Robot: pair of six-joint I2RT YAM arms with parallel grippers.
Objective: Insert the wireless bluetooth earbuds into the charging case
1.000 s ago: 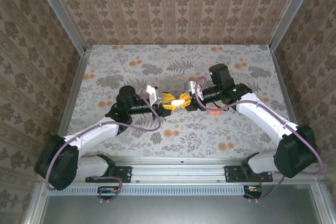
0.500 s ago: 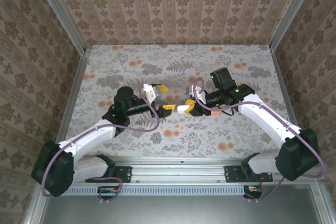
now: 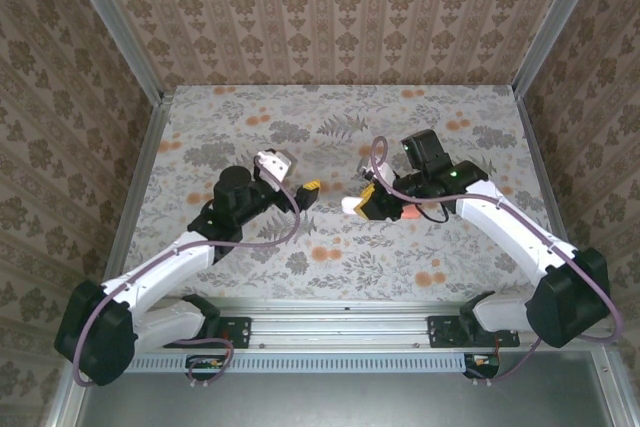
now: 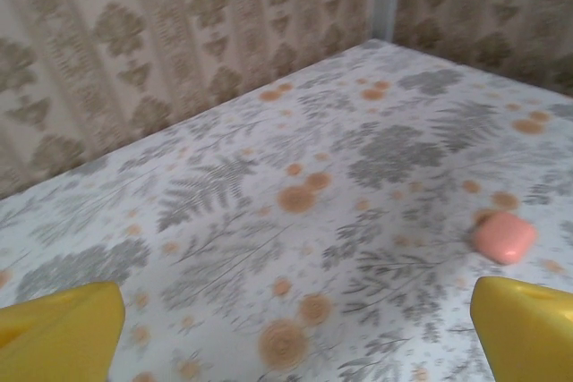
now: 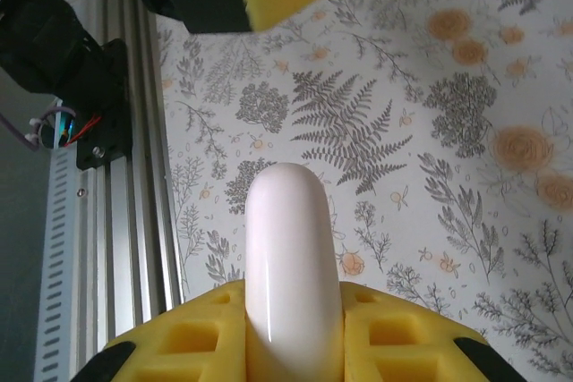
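The right end effector pinches the white charging case between its yellow fingers, the left end effector is spread and empty, and a coral-pink piece lies on the table ahead-right of it, so the insertion seems not yet done.

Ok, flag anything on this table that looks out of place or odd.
Nothing looks spilled or damaged. One small coral-pink piece lies loose on the tablecloth, apart from both grippers. The right gripper is shut on a white case, held above the cloth; the left gripper stands open and empty.
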